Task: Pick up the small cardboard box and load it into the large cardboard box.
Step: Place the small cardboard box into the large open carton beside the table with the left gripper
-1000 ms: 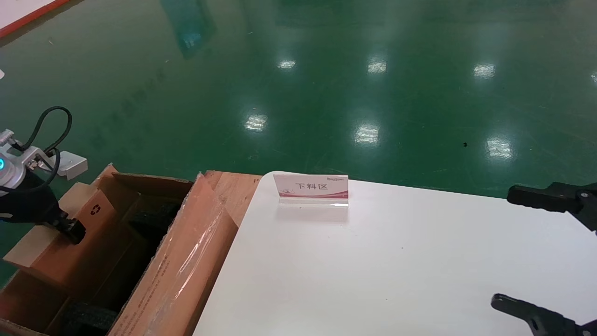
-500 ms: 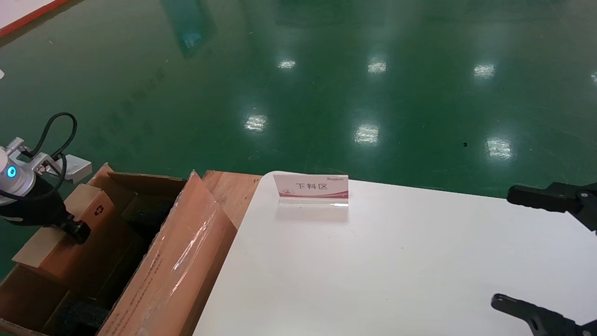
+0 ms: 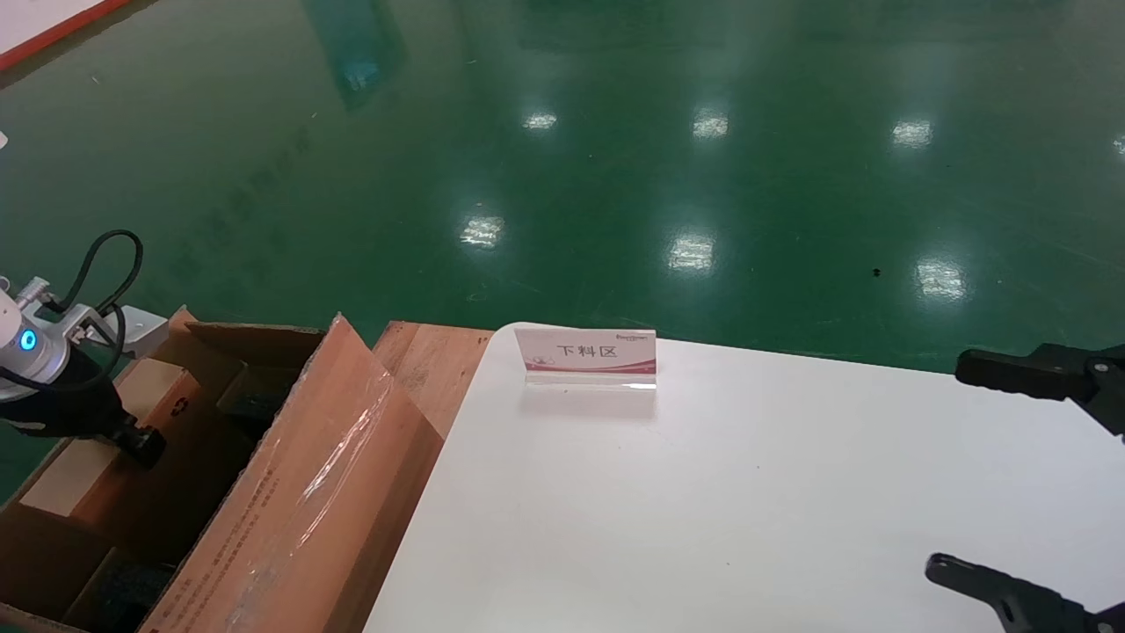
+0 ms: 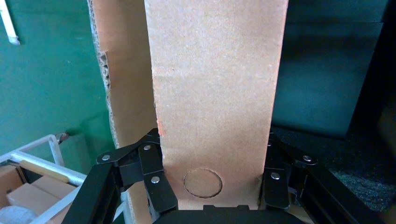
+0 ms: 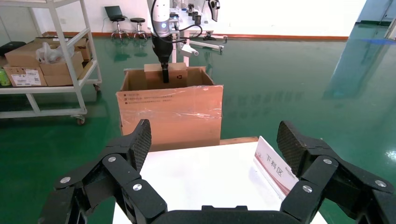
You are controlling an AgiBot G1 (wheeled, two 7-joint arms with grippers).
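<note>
Down inside the open top of the large cardboard box [image 3: 290, 492], the small cardboard box [image 3: 132, 422] is partly in, so the pick-up is done, and lowering it and letting go are probably what is left. Its broad sides are squeezed between the two fingers of the left gripper [image 4: 212, 175], which holds it from above with the little box hanging under it. Far off over the white table [image 3: 747, 492], the right gripper [image 5: 215, 140] waits with its fingers wide apart.
</note>
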